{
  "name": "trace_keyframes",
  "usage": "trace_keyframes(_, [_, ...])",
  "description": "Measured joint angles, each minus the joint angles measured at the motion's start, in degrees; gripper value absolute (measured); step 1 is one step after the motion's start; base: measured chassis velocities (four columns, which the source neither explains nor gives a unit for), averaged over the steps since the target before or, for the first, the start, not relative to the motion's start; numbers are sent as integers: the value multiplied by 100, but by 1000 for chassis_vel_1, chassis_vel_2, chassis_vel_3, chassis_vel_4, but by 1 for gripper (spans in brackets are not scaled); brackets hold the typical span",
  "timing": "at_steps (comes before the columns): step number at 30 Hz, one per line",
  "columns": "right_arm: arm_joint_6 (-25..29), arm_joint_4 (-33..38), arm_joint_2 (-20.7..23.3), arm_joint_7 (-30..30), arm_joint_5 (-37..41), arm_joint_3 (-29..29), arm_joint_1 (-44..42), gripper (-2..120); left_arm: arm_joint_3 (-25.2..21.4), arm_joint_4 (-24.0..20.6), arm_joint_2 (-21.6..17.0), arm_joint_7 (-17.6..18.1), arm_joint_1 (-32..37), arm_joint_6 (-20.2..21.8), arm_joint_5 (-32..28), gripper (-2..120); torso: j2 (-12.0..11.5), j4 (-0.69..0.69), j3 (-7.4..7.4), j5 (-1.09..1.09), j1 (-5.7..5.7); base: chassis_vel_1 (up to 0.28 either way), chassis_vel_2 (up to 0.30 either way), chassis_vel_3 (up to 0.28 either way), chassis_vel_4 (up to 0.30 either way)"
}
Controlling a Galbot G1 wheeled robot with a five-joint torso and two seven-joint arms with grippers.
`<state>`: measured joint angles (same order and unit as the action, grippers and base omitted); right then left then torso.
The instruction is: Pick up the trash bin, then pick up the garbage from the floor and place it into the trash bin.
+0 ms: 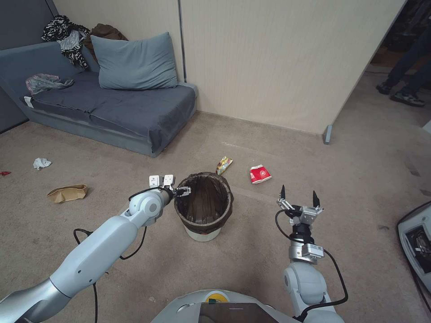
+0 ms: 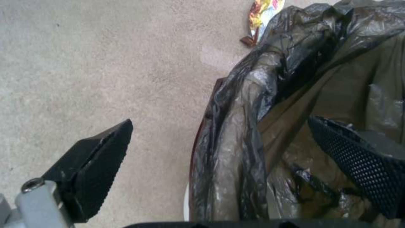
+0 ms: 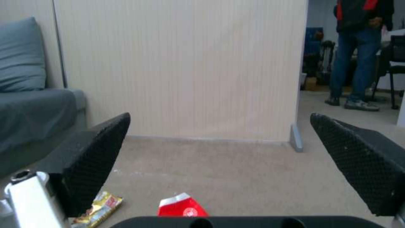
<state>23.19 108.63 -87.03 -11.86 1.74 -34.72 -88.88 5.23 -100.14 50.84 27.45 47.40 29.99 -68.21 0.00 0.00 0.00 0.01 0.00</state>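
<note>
It looked like a mock living room set up inside a lab or workspace. A blue-grey sofa [image 1: 112, 107] stood against a beige panel wall [image 1: 278, 63], with a big cushion [image 1: 134, 63] and heaped clothes [image 1: 67, 38] on it. Beige carpet [image 1: 314, 157] covered the floor. The wall was a free-standing partition, and past its end an office chair [image 3: 396, 60] stood in a cluttered back room.
</note>
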Motion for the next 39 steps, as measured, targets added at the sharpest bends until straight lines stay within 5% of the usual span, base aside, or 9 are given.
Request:
trace_keyframes(8, [3, -69, -16, -11, 9, 5, 72, 100, 100, 230, 152, 196, -200, 119, -364, 95, 0, 0, 0, -1, 0, 0, 0, 0, 0])
trace_keyframes(32, [-7, -37, -40, -71, 20, 50, 112, 100, 76, 326, 296, 1022, -226, 611, -1439, 6, 2, 0, -2, 4, -1, 0, 0, 0, 0])
trace_keyframes(39, [-15, -21, -38, -75, 24, 55, 109, 100, 58, 352, 320, 1081, -216, 636, -1511, 3, 2, 1, -2, 4, -1, 0, 0, 0, 0])
